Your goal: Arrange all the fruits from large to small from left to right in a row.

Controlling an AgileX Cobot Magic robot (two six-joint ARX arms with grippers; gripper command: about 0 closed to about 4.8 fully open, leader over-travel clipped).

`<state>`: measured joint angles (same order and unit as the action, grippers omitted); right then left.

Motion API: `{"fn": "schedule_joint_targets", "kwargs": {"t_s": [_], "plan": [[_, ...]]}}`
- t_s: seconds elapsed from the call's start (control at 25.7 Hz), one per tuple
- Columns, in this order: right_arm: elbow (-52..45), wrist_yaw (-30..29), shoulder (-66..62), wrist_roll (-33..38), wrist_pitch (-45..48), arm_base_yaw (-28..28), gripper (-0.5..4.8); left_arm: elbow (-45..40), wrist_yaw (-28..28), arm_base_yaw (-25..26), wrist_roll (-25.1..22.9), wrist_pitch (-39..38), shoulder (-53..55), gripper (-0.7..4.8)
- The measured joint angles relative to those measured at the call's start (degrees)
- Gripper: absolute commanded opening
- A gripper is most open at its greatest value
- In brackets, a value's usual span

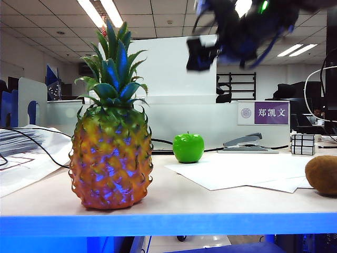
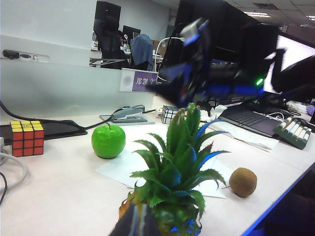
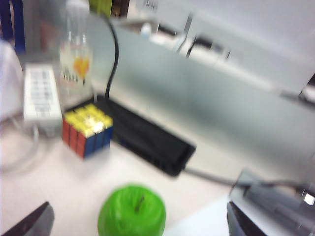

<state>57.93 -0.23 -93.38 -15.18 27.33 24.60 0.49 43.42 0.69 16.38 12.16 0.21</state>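
Pineapple [image 1: 111,153], tall, orange-yellow and spiky-crowned, is standing nearest; behind it to the right the glossy green apple [image 3: 132,210] is sitting directly below the right gripper [image 3: 138,223], whose fingers are spreading wide, empty. Brown fuzzy kiwi [image 2: 242,182] is lying far right. Left gripper [image 2: 135,223] is hovering at the pineapple's crown, jaws closed.

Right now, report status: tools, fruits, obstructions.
Right tool open, above glossy green apple. Left tool closed. Tall orange-yellow pineapple left, fuzzy brown kiwi right. Nothing blocking apple.
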Motion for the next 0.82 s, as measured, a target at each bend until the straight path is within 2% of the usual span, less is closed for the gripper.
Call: {"fn": "schedule_joint_targets", "kwargs": {"t_s": [0.54,0.66,0.82], "plan": [[1.09,0.15,-15.39,1.29,6.78,-0.68,4.79,0.00,-0.02,0.00,-0.28,0.04,0.00,0.25],[2.99,0.15,-17.62,1.46,6.97,-0.74,4.79,0.02,-0.59,0.00,-2.67,-0.20,0.00,0.25],[7.32,-0.57,-21.20,2.49,7.54,-0.74,4.79,0.00,-4.31,0.00,-5.68,-0.52,0.00,0.25]]}}
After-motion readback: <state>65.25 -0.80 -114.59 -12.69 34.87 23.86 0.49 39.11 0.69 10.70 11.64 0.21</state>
